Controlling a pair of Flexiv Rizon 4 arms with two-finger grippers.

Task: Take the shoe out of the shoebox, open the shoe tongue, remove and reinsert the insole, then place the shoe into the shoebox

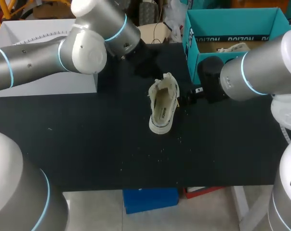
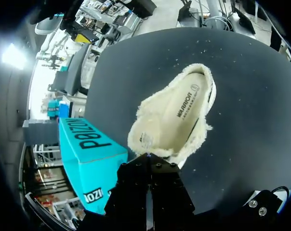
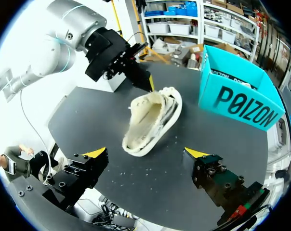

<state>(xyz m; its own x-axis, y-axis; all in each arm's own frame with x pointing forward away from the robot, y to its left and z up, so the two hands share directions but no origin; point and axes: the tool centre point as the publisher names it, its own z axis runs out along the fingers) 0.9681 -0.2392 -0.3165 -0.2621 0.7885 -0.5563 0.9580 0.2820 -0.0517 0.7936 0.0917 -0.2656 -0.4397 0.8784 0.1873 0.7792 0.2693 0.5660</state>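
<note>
With left gripper [image 2: 148, 156] fingers together at the shoe [image 2: 177, 115] rim and right gripper [image 3: 145, 153] fingers wide apart, one nudge probably skids it away.

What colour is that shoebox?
The shoebox is teal with black lettering; clearest in the right wrist view.

Cream shoe [image 1: 163, 107], teal shoebox [image 1: 232, 23], black table [image 1: 87, 139]

Black counter [image 1: 87, 144] fills the scene. In the middle lies the cream, fleecy shoe [image 1: 164, 107], upright on its sole, heel towards the near edge, opening in plain sight. Far right stands the teal shoebox [image 1: 193, 53], top open, apart from the shoe. Far left, a white box [image 1: 49, 84]. Pale crumbs [image 1: 161, 150] dot the surface near the shoe.
</note>
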